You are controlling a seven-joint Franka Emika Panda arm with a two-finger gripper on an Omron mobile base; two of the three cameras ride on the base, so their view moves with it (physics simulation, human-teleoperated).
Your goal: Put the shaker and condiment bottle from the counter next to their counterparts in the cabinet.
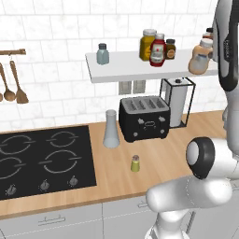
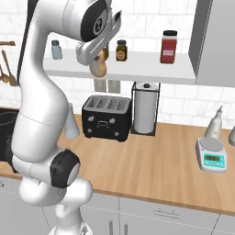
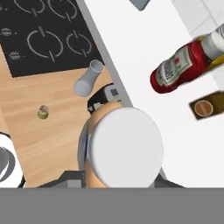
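A rendered home kitchen: a light wooden counter (image 1: 163, 154) with a black four-burner hob (image 1: 42, 161) set into it runs beneath white-tiled walls. A black toaster (image 1: 144, 117) and a paper-towel holder (image 2: 146, 108) stand against the wall, wooden spoons (image 1: 14, 84) hang from a rail, and a digital kitchen scale (image 2: 211, 155) sits further along. Condiment bottles (image 1: 158, 49) line a white wall shelf (image 1: 126, 70) above grey drawers (image 2: 160, 213).

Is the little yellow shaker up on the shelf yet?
No. The shaker stands on the wooden counter in front of the toaster, well below the shelf.
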